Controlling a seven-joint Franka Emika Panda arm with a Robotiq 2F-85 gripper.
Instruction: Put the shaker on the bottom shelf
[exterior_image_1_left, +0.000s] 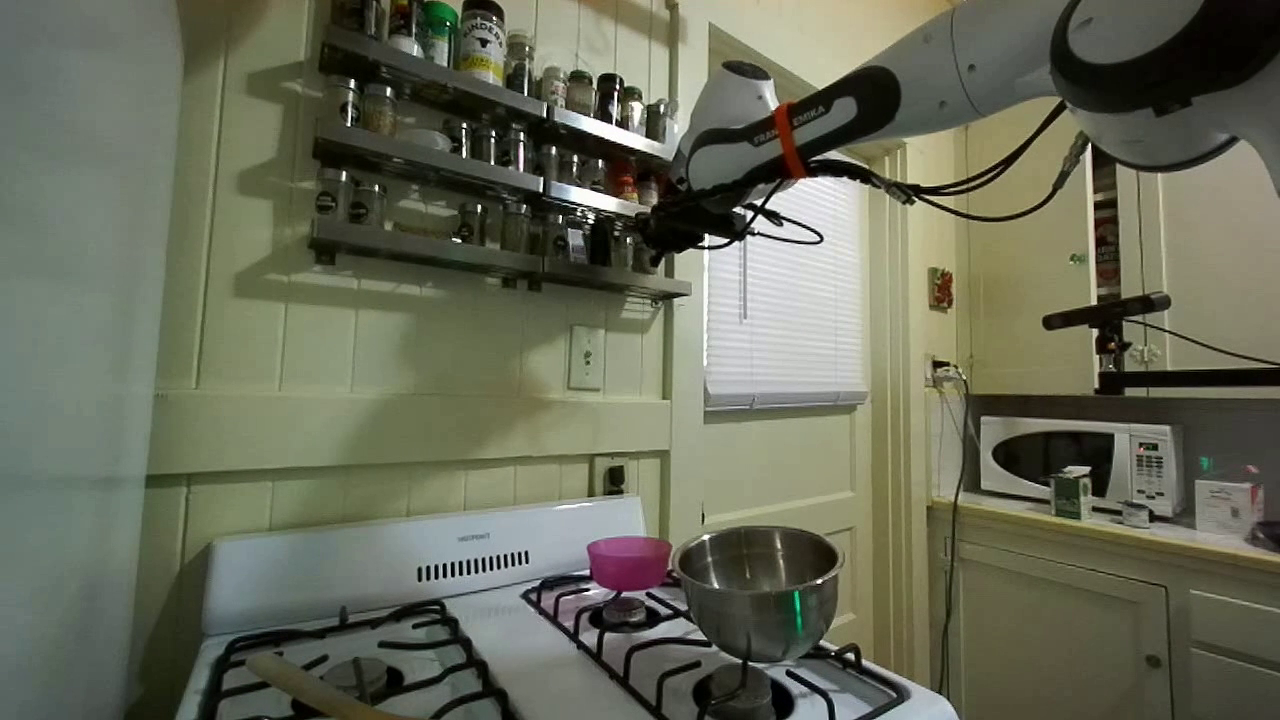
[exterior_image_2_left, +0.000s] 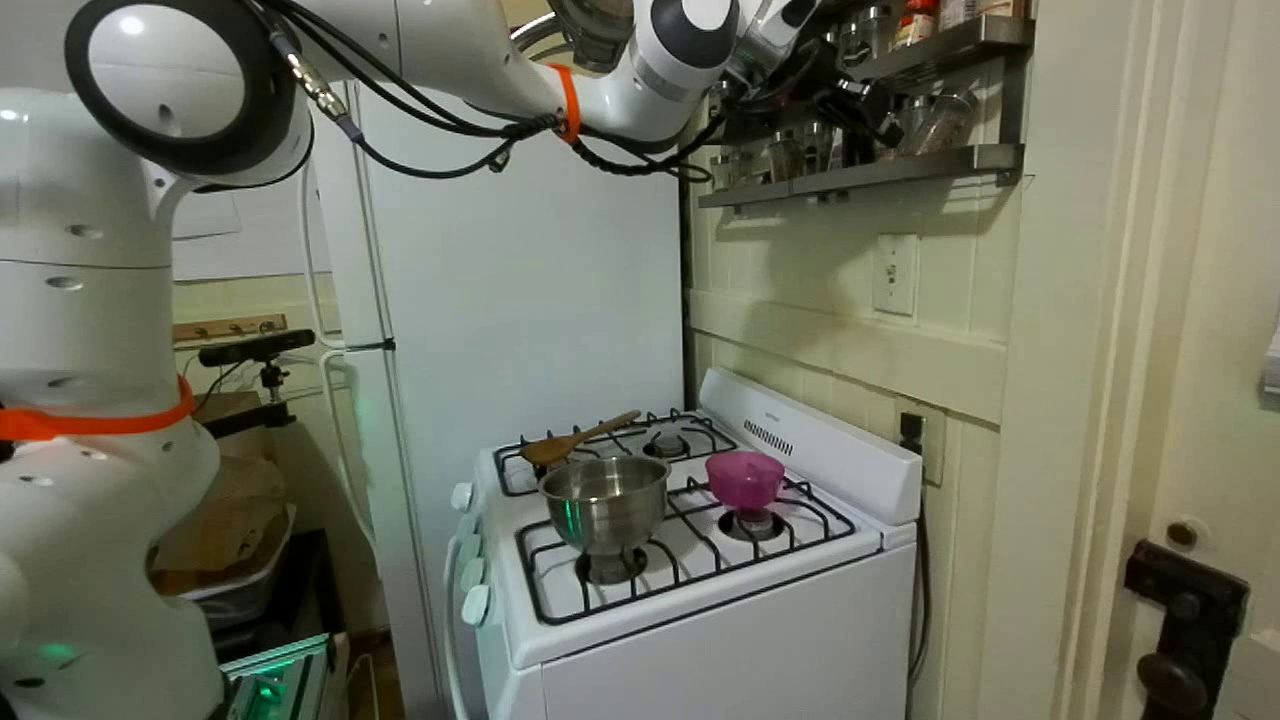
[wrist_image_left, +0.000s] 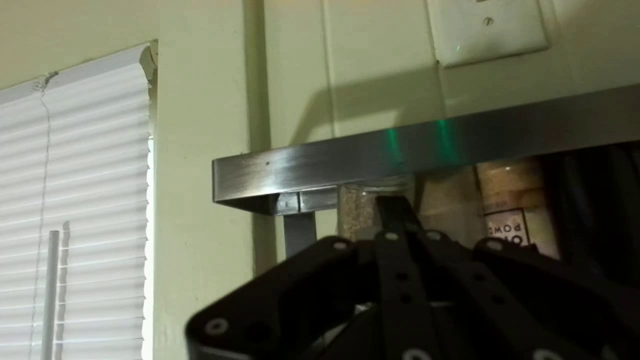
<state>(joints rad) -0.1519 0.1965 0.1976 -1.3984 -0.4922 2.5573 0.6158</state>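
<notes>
The bottom shelf (exterior_image_1_left: 430, 248) is the lowest tier of the wall rack, with a silvery front rail. It also shows in an exterior view (exterior_image_2_left: 900, 172) and, upside down, in the wrist view (wrist_image_left: 310, 167). My gripper (exterior_image_1_left: 655, 255) is at its right end, just above the rail; it also shows here (exterior_image_2_left: 888, 128). In the wrist view its dark fingertips (wrist_image_left: 402, 207) are together, with nothing seen between them. A clear jar with brown flakes (wrist_image_left: 356, 210) stands behind the fingertips. In an exterior view a tilted jar (exterior_image_2_left: 948, 122) leans at the shelf end. I cannot make out the grey shaker; it is hidden or out of view.
Other jars line the shelf, including a labelled powder jar (wrist_image_left: 520, 215). Two more tiers (exterior_image_1_left: 600, 200) hang above. On the stove below are a steel pot (exterior_image_1_left: 760, 610), a pink bowl (exterior_image_1_left: 630, 563) and a wooden spoon (exterior_image_2_left: 580, 440). A window blind (exterior_image_1_left: 785, 310) is to the right.
</notes>
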